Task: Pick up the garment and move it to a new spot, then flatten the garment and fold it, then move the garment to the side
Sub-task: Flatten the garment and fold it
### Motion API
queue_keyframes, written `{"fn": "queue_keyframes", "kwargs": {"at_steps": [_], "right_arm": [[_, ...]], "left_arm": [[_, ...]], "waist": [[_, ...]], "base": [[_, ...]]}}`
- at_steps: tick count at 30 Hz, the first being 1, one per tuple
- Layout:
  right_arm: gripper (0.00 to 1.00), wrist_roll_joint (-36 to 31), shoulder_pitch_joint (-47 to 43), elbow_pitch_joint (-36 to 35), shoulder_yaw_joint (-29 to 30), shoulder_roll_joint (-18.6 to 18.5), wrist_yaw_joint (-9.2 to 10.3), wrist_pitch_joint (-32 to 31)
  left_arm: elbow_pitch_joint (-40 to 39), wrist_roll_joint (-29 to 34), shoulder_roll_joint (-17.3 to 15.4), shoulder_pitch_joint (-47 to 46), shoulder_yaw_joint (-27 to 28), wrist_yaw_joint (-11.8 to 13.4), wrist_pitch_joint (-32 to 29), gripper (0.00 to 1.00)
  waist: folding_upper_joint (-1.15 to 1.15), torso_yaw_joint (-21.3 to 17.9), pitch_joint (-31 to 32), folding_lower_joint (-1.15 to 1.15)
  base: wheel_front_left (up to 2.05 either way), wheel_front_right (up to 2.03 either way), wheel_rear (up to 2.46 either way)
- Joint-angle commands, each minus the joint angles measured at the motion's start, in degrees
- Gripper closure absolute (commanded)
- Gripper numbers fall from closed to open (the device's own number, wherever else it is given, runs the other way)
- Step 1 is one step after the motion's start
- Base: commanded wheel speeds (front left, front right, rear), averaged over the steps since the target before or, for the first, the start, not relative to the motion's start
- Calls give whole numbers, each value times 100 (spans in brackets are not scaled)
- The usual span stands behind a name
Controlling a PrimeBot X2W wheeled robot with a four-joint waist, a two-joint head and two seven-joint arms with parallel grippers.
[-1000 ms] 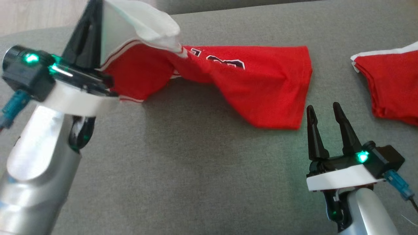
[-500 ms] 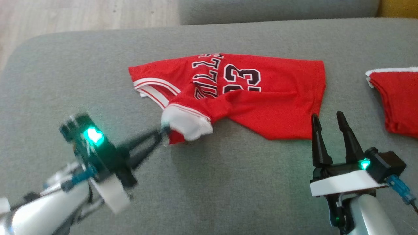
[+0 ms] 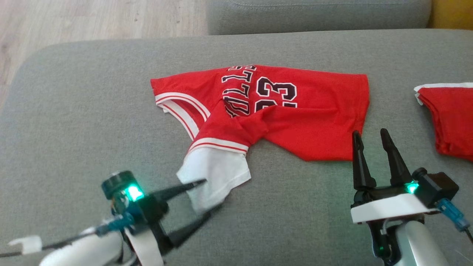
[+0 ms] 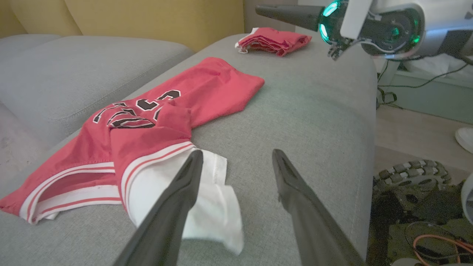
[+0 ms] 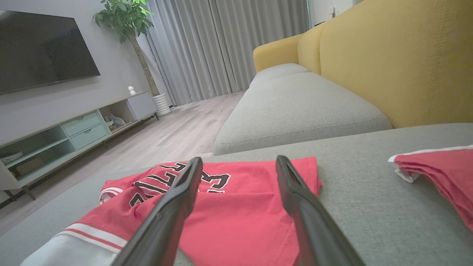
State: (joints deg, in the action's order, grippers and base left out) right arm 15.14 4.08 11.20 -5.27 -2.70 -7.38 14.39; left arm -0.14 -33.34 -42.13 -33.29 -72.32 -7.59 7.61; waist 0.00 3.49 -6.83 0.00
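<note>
The garment (image 3: 295, 122) is a red jersey with a black "23" and white trim. It lies crumpled on the grey sofa cushion (image 3: 92, 111), with a white flap (image 3: 216, 171) pulled toward me. My left gripper (image 3: 213, 193) stands open at the near left. The flap's corner lies loose between its fingers, as the left wrist view shows for the flap (image 4: 210, 207) and left gripper (image 4: 237, 153). My right gripper (image 3: 370, 133) is open and empty just in front of the jersey's near right hem. In the right wrist view the right gripper (image 5: 239, 160) points over the jersey (image 5: 240, 210).
A second red garment (image 3: 451, 118) lies folded at the cushion's right end, also seen as the folded red garment (image 4: 273, 38). The cushion's rounded edge drops to wooden floor (image 3: 74, 22) on the left. A yellow sofa back (image 5: 388, 55) rises behind. My wheeled base (image 4: 410, 177) sits below the near edge.
My left gripper brought the lifted jersey down onto the cushion, drew its white flap toward me, then opened and let it go. The right gripper has stayed put. The head camera has shifted.
</note>
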Motion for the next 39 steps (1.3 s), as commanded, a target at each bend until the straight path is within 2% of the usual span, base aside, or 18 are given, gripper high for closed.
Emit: {"fn": "queue_keyframes", "kwargs": {"at_steps": [1,5,8,11,12,14,16,19,30,32,39], "right_arm": [[0,-1,119,-155,-123,-18,-11,61],[0,-2,101,-147,-126,-18,-11,61],[0,-1,91,-154,-151,-18,-11,61],[0,4,104,-175,-159,-18,-11,61],[0,3,110,-186,-168,-18,-11,61],[0,-9,142,-225,-189,-18,-11,61],[0,-26,189,-263,-199,-18,-11,61],[0,-38,263,-299,-211,-18,-11,61],[0,77,555,-382,-349,-18,-11,61],[0,107,576,-386,-348,-18,-11,61],[0,260,698,-413,-408,-18,-11,61]], "left_arm": [[-31,-141,-148,-252,353,44,118,0],[214,-972,-1,-106,1044,466,485,0],[365,-1530,187,22,1793,984,671,0],[464,-1810,423,218,2591,1428,730,0],[462,-1867,540,320,2926,1536,733,0],[502,-1861,712,532,3413,1597,736,0],[663,-1773,802,640,3636,1555,737,0],[1096,-1749,809,506,3600,1408,642,0],[2795,-2313,688,-1169,3319,438,-1584,0],[2905,-2301,639,-1319,3279,383,-1762,0],[3468,-2257,363,-2137,2945,130,-2976,0]], "waist": [[0,-24,9,0],[0,-87,30,0],[0,-154,13,0],[0,-238,-46,0],[0,-275,-86,0],[0,-349,-213,0],[0,-425,-355,0],[0,-543,-575,0],[0,-1053,-1235,0],[0,-1098,-1278,0],[0,-1346,-1539,0]], "base": [[0,0,0],[0,0,0],[0,0,0],[0,0,0],[0,0,0],[0,0,0],[0,0,0],[0,0,0],[0,0,0],[0,0,0],[0,0,0]]}}
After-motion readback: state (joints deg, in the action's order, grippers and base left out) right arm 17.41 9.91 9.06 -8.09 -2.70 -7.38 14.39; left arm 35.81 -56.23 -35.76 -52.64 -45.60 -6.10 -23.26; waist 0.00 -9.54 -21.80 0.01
